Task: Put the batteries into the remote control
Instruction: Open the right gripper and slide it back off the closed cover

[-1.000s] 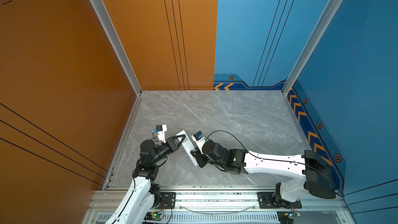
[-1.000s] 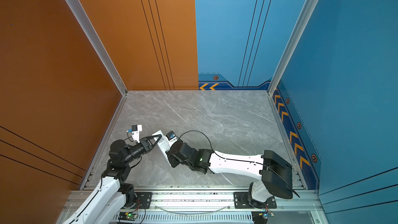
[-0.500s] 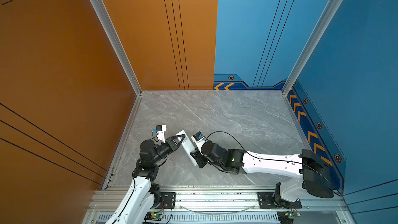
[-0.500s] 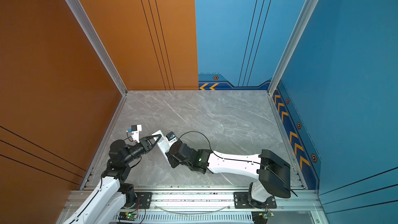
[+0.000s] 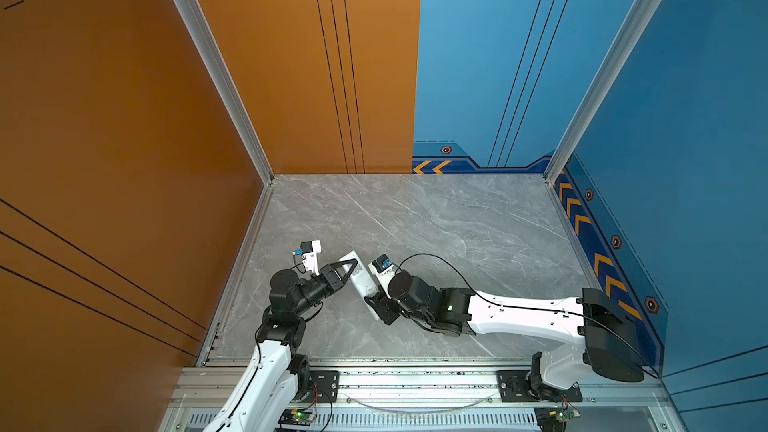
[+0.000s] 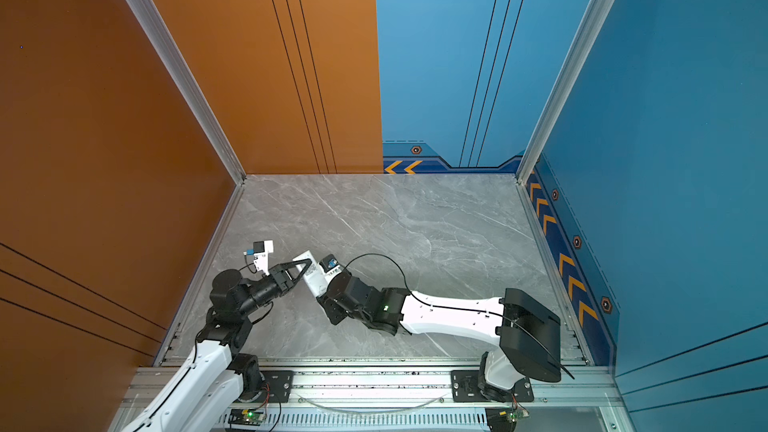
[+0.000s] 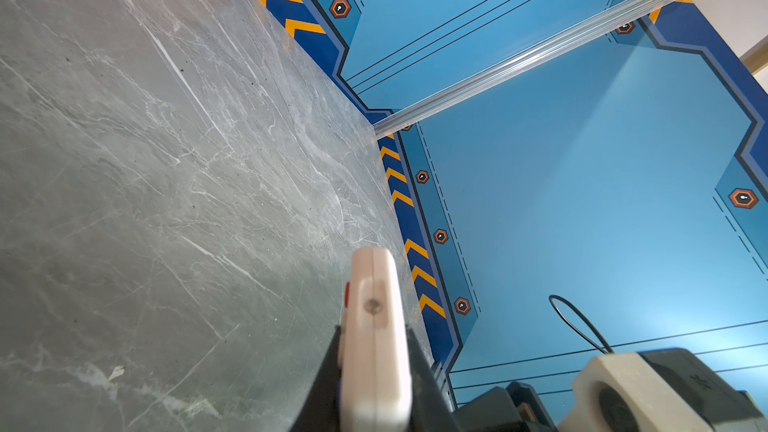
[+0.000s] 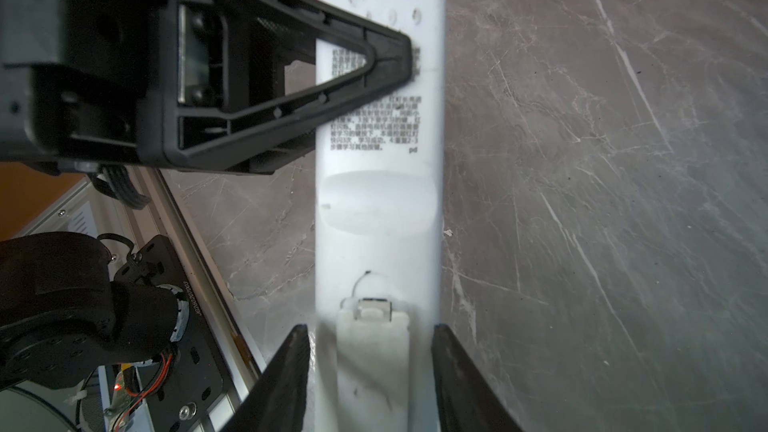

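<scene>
In both top views we see the remote [image 5: 364, 282] [image 6: 316, 281] at the front left of the table [image 5: 415, 222], spanning the gap between the two arms. The left gripper [image 5: 353, 263] has its far end, and the right gripper [image 5: 376, 307] sits at its near end. From up there the arms hide much of the remote, and we cannot read either grip.

The wrist views fill that in. In the right wrist view the remote [image 8: 378, 222] runs straight away from the camera, back side up. It shows a printed label [image 8: 374, 126], a shallow oval dip and, nearest the camera, a cover [image 8: 372, 351] with a small tab. The right fingers [image 8: 286, 380] stand apart, one along each long edge of that end. A thin gap shows beside one of them; beside the other we cannot tell whether it touches. The same view shows one left finger [image 8: 392, 58] lying across the label and another under the remote, so the left gripper is clamped on it through its thickness.

Only the left wrist view shows the remote [image 7: 374, 326] end-on: a narrow white edge with a seam and a sliver of red button [image 7: 346, 295] on one side, pinched between two black fingers [image 7: 322, 392]. The near end does not rest on the table.
</scene>
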Tool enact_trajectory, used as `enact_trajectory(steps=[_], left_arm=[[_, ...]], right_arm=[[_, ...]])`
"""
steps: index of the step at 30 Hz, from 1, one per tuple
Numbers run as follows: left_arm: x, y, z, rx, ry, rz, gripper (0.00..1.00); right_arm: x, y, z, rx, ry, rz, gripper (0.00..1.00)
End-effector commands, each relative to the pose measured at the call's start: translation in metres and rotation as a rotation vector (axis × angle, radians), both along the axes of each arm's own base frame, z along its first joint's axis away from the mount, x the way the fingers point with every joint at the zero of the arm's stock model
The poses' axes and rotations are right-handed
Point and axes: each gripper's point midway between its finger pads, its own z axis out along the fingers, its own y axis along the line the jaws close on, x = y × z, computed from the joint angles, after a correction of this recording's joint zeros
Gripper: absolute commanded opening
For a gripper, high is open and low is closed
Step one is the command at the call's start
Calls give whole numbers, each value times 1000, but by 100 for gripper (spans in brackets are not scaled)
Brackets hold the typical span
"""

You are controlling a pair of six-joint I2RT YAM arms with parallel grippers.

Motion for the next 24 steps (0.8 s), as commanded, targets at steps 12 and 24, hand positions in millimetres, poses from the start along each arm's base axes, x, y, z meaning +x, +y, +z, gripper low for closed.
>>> enact_trajectory(steps=[12,24], left_arm=[[-1,0,5,-13,-22,-7,0],[-1,0,5,-13,-23,-7,0]], right_arm=[[9,-24,10,27,19,-48,45],[15,-24,-3,6,34,-58,44]])
